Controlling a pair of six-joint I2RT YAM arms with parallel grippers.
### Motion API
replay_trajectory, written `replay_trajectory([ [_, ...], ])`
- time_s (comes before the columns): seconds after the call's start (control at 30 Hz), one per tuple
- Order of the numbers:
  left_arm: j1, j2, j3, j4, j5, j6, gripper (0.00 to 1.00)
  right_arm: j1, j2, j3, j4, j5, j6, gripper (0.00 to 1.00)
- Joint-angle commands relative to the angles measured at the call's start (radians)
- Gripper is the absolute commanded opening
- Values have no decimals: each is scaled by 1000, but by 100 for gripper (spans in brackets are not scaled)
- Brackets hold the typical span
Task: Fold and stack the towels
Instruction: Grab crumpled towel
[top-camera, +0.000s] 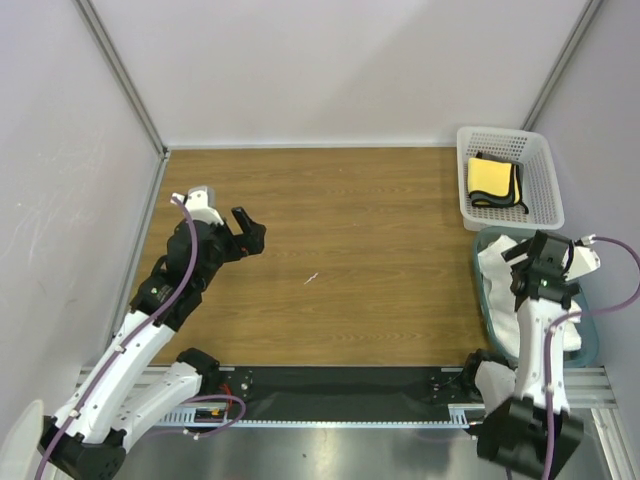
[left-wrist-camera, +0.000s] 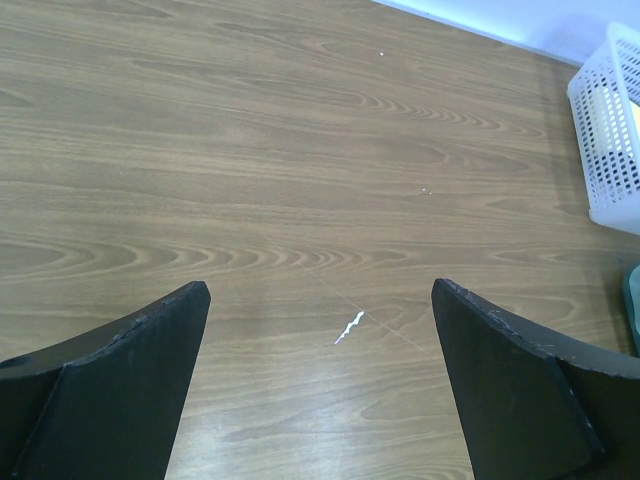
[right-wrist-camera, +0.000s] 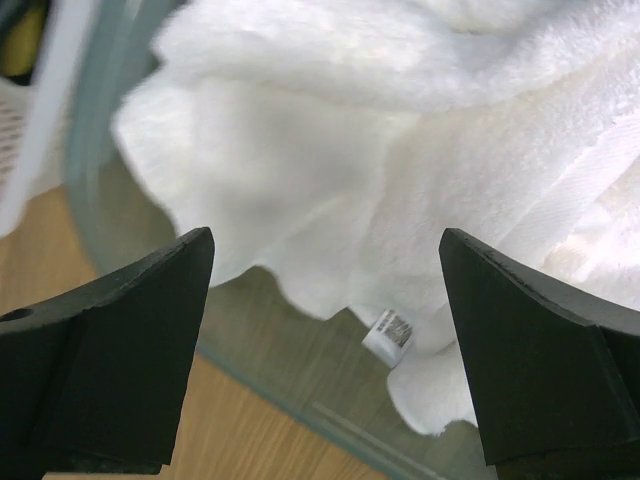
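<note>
white towel (right-wrist-camera: 400, 180) bunched in bluish bin (right-wrist-camera: 260, 350) at right of table (top-camera: 380, 220); yellow towel (top-camera: 492, 178) folded in basket (top-camera: 545, 190) just behind bin; right gripper (right-wrist-camera: 325, 240) over white towel, jaws wide, holding nothing; left gripper (left-wrist-camera: 320, 288) wide, holding nothing, over wood at left

The table (top-camera: 350, 250) was brown with wavy wood grain. The basket (top-camera: 548, 185) was white and perforated. The yellow towel (top-camera: 492, 178) had dark edging; the white towel (right-wrist-camera: 380, 130) was plain, its tub (right-wrist-camera: 100, 150) translucent grey-teal.
</note>
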Motion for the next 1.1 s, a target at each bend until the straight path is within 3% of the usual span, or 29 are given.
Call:
replay_trajectory([
  [0.0,11,2,33,17,-25,20,100,-51,121,49,12,28,35,100],
  [0.27,45,-42,10,20,-8,0,100,-74,222,-50,202,2,41,100],
  [0.63,100,-93,-35,58,75,-29,100,-104,414,-125,309,59,49,99],
  [0.8,100,-89,-39,66,93,-28,100,-140,419,-193,435,-42,13,69],
  [0.9,106,-96,-36,60,83,-28,100,-157,423,-208,467,-88,-7,40],
  [0.93,109,-99,-36,60,83,-29,100,-160,423,-208,466,-96,-13,15],
  [0.97,111,-99,-38,60,83,-29,100,-163,414,-201,458,-106,-19,0],
  [1.07,118,-99,-39,59,78,-32,100,-166,347,-175,409,-130,-43,0],
])
